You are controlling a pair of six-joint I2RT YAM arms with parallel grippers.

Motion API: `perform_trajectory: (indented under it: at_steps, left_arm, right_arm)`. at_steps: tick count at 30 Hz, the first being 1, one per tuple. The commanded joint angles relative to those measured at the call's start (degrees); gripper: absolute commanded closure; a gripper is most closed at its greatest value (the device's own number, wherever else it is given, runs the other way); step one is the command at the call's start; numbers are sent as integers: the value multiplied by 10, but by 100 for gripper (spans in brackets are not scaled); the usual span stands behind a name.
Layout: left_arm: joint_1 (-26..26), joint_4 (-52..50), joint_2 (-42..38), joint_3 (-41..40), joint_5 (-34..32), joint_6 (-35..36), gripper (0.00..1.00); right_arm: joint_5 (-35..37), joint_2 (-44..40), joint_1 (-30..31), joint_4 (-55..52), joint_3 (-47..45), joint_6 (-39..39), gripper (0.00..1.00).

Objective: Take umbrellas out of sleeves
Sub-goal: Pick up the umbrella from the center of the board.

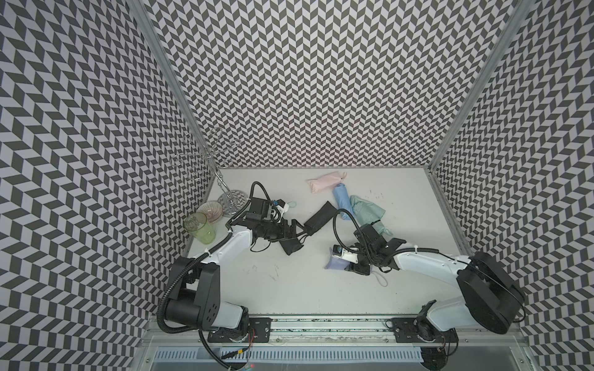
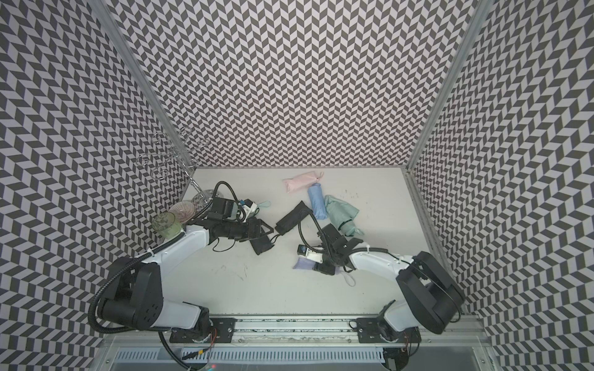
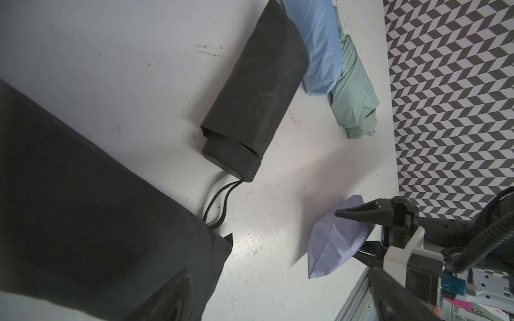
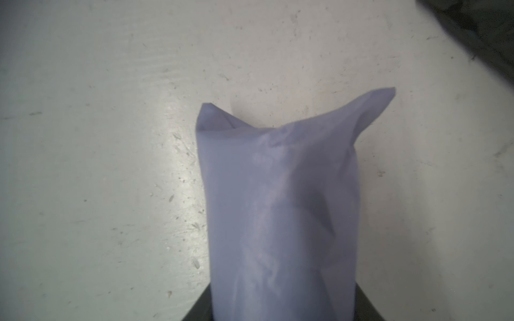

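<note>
Lavender fabric is what the right claw (image 3: 346, 233) grips. One finger sits on each side of the lavender umbrella (image 4: 281, 208), both pressing into its sleeve as it lies flat on the desk (image 1: 289, 289). That umbrella lies well apart from the light blue umbrella (image 1: 342, 202), on the side nearer the arm bases. Its pale wrist loop (image 1: 379, 278) trails out behind the claw.

Over on the other arm, the left claw (image 1: 297, 234) is spread wide above the first black umbrella (image 1: 291, 247). I can't tell whether it touches the fabric.

The second black umbrella (image 3: 250, 91) lies between that one and the light blue umbrella, its far corner touching the blue. Its handle pokes out of the sleeve mouth, and its cord loop runs towards the first black one.

The mint umbrella (image 1: 366, 208) hugs the light blue umbrella's right side, pleats showing. The pink umbrella (image 1: 324, 181) lies across the blue one's far end, touching it.

Far off to the blue one's left, against the patterned wall, stands the green glass (image 1: 201, 228), with a wire rack (image 1: 226, 192) near it.
</note>
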Motion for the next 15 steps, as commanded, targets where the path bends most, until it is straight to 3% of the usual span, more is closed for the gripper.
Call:
perform_trajectory:
  at_steps: [1,15]
  left_arm:
    - [-1,47,11,-8,75,-27,0]
    - [-48,133,-5,35,180,-75,0]
  right_arm:
    - [-48,-56,-12,40,5,28,50]
    - [-122,-115,-26,-10,68,39,51]
